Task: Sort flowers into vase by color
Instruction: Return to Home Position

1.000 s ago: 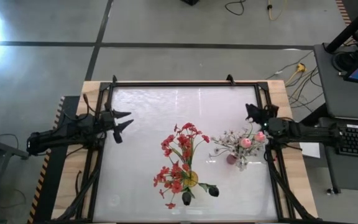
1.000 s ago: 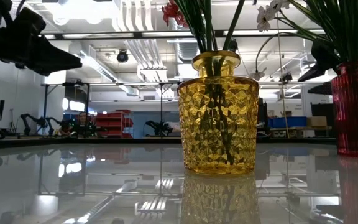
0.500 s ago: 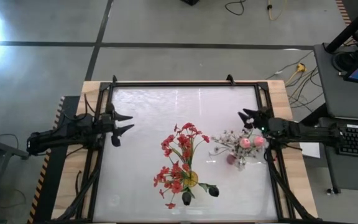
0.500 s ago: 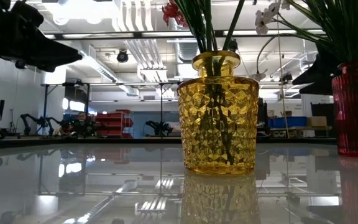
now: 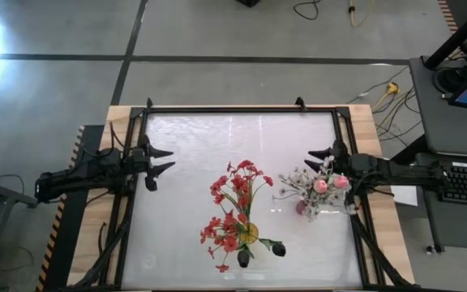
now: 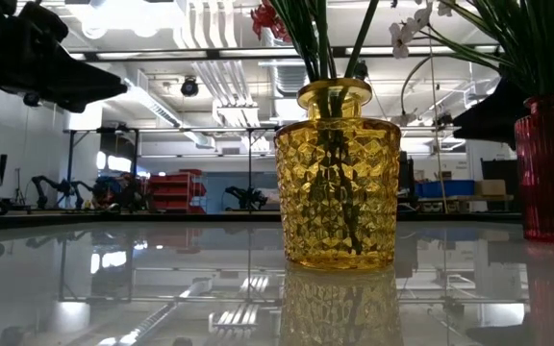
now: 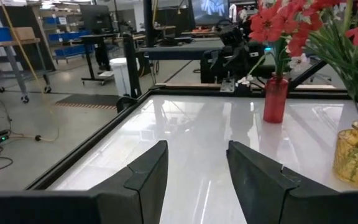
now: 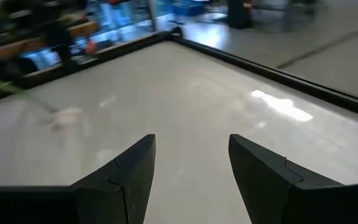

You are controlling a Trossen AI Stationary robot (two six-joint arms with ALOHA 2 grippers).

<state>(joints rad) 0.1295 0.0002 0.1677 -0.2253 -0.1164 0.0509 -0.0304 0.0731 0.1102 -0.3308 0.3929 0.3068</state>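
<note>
Right gripper (image 5: 318, 154), fingers spread and empty, hovers at the right side of the table (image 5: 193, 130), just beside the white sprays (image 5: 297, 185) and pink buds (image 5: 327, 184) standing in the red vase (image 6: 551, 163) (the nearer arm by far). Left gripper (image 5: 162, 160), likewise spread and empty, waits well apart at the left. Red blossoms (image 5: 233, 191) and dark buds (image 5: 278, 249) fill the yellow vase (image 6: 337, 178) mid-table. Retreating home should mean drawing straight back, clear of the sprays.
</note>
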